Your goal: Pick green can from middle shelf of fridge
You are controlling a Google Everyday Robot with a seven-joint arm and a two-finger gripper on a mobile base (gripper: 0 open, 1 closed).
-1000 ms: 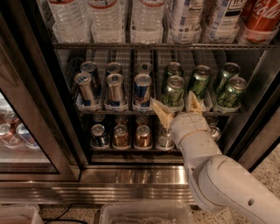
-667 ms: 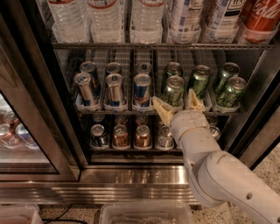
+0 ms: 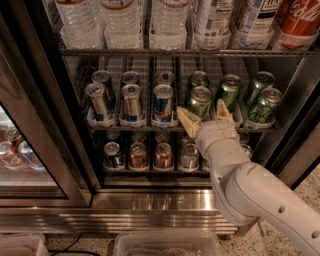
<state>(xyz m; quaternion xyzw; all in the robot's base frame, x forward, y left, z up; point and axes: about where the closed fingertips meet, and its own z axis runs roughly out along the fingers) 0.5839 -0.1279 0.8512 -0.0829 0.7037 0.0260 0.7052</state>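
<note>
Several green cans stand in the right lanes of the middle shelf (image 3: pixel 130 128) of the fridge (image 3: pixel 75 165). The front-left green can (image 3: pixel 199 102) sits just beyond my gripper (image 3: pixel 206 116). The gripper is open, its two tan fingers (image 3: pixel 188 121) spread either side of that can's base, just in front of the shelf rail. Other green cans (image 3: pixel 228 91) (image 3: pixel 263 105) stand to the right. My white arm (image 3: pixel 250 195) rises from the lower right.
Blue-and-silver cans (image 3: pixel 131 102) fill the left lanes. Large bottles (image 3: pixel 120 15) stand on the rack above. Shorter copper and silver cans (image 3: pixel 138 155) sit on the rack below. The glass door (image 3: pixel 20 145) is closed at left. Plastic bins (image 3: pixel 165 244) lie on the floor.
The gripper has edged slightly forward toward the front-left green can. The cans have not moved.
</note>
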